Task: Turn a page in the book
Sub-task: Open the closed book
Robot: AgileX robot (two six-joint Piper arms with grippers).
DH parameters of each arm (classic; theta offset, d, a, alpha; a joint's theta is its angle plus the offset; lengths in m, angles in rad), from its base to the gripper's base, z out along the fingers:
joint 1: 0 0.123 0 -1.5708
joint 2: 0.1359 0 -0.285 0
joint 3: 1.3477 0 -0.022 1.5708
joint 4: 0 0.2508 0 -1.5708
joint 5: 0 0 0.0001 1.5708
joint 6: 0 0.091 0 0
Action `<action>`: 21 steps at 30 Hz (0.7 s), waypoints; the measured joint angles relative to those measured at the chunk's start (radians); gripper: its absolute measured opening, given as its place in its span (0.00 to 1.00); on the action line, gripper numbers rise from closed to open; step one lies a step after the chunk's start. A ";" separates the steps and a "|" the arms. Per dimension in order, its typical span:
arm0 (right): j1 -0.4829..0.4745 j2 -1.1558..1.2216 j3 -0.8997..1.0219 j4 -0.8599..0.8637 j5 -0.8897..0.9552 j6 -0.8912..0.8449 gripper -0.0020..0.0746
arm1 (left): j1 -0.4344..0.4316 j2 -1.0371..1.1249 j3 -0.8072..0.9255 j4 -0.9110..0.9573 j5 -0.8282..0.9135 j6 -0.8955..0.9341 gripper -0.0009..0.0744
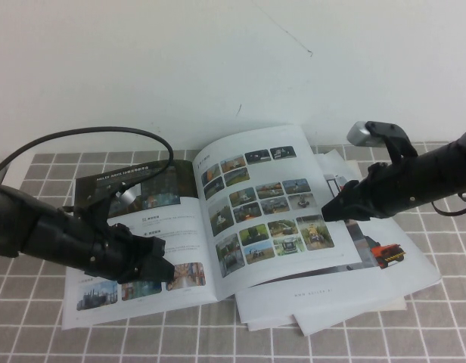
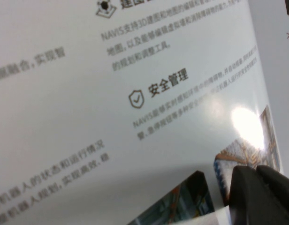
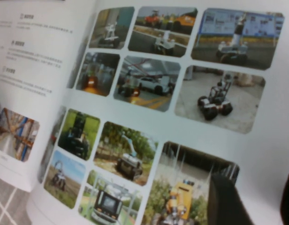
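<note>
The book (image 1: 146, 227) lies open on the tiled table. Its left leaf carries a dark banner, text lines and a row of photos. The right page (image 1: 263, 204) is white with a grid of small colour photos and bows slightly upward. My left gripper (image 1: 163, 268) is shut and rests its tip on the left leaf's lower photo row; it also shows in the left wrist view (image 2: 257, 172) against the text leaf (image 2: 135, 93). My right gripper (image 1: 328, 212) is open at the page's outer edge. In the right wrist view (image 3: 255, 190) its fingers straddle the white margin of the page (image 3: 149, 84).
Loose white sheets (image 1: 399, 276) with an orange-red machine picture lie under and to the right of the book. The grey tiled tabletop (image 1: 36, 340) extends around it. A white wall stands behind. A black cable (image 1: 104, 132) loops over the left arm.
</note>
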 joint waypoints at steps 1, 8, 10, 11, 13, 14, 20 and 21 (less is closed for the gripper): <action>0.000 0.004 0.000 0.005 -0.004 -0.002 0.37 | 0.000 0.000 0.000 0.000 0.000 0.000 0.01; 0.000 0.035 -0.003 0.013 -0.021 -0.010 0.37 | 0.000 0.000 0.000 -0.002 0.000 0.000 0.01; 0.000 0.043 -0.005 0.013 -0.023 -0.011 0.37 | 0.000 0.000 0.000 -0.002 0.000 0.000 0.01; 0.000 0.045 -0.005 0.013 -0.025 -0.012 0.37 | 0.000 0.000 0.000 -0.002 0.000 0.000 0.01; 0.000 0.047 -0.007 0.022 -0.025 -0.012 0.37 | 0.000 0.000 0.000 -0.002 0.000 0.003 0.01; 0.000 0.048 -0.007 0.029 -0.025 -0.012 0.37 | 0.000 0.000 0.000 -0.002 0.000 0.003 0.01; 0.000 0.052 -0.014 0.139 0.020 -0.081 0.37 | 0.000 0.000 0.000 -0.002 0.000 0.011 0.01; 0.000 0.052 -0.016 0.167 0.036 -0.092 0.37 | 0.000 0.000 0.000 -0.002 0.000 0.013 0.01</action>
